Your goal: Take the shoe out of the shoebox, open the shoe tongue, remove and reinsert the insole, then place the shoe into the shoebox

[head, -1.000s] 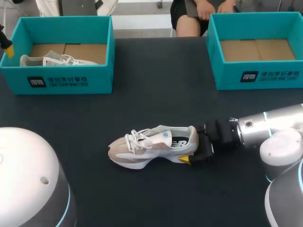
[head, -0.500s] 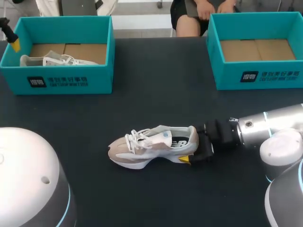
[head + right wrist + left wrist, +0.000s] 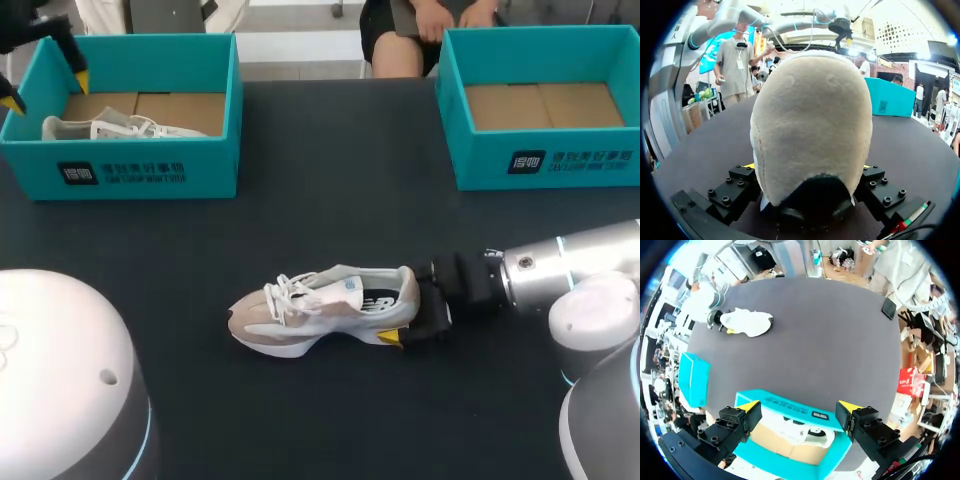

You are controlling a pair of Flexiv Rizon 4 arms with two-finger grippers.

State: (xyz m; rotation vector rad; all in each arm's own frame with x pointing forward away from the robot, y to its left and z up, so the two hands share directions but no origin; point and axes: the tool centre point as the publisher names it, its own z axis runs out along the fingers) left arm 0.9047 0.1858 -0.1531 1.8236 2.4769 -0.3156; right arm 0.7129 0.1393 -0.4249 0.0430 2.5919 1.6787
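A beige and white shoe (image 3: 320, 310) lies on its sole on the dark table, toe toward my left side. My right gripper (image 3: 415, 322) is shut on its heel. In the right wrist view the heel (image 3: 810, 115) fills the gap of that gripper (image 3: 807, 172), a finger pressed to each side. My left gripper (image 3: 45, 90) hangs open over the far left corner of the left teal shoebox (image 3: 140, 165). In the left wrist view this gripper (image 3: 799, 407) is above the box (image 3: 765, 400), nothing between its fingers, and the shoe on the table (image 3: 746, 322) lies far ahead.
A second white shoe (image 3: 110, 128) lies inside the left shoebox, seen under my left gripper as well (image 3: 807, 432). Another teal shoebox (image 3: 545, 160) stands at the back right with only its cardboard floor showing. A person sits just beyond the table's far edge.
My left gripper has moved rightward over the left shoebox's corner, and both of its yellow tips now show. The right arm and the shoe have stayed still.
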